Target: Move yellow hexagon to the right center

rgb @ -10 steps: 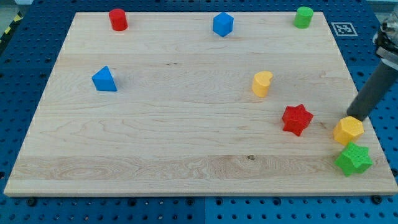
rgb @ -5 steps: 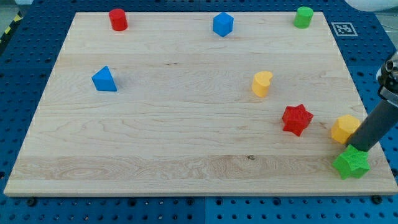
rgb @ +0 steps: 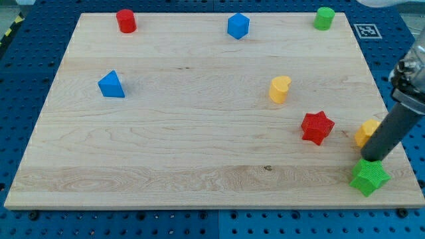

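Note:
The yellow hexagon (rgb: 364, 132) lies near the board's right edge, below mid-height, and the rod covers its right part. My tip (rgb: 370, 158) sits just below the hexagon and at the top edge of the green star (rgb: 369, 177), between the two. The dark rod rises from there to the view's upper right. Whether the tip touches either block cannot be told.
A red star (rgb: 317, 127) lies left of the hexagon. A yellow rounded block (rgb: 279, 89) is at centre right. A blue triangle (rgb: 111, 85) is at the left. Along the top stand a red cylinder (rgb: 125, 20), a blue block (rgb: 238, 26) and a green cylinder (rgb: 324, 18).
My tip swept from the hexagon's upper right down around to its lower side. The hexagon shifted slightly left and up. The green star was nudged left and down.

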Robot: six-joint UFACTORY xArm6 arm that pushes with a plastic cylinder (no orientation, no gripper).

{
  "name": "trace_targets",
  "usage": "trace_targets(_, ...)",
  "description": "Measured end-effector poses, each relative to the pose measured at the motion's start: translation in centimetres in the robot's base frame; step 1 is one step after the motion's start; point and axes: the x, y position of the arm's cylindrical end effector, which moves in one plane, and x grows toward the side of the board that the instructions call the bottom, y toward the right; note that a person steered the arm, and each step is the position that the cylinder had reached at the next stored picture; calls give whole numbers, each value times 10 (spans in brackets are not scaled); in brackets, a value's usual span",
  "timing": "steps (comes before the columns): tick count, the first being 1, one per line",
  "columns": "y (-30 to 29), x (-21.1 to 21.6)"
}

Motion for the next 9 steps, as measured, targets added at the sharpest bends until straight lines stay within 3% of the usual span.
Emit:
trace_targets(5,0,-71)
trace_targets(9,17,-49)
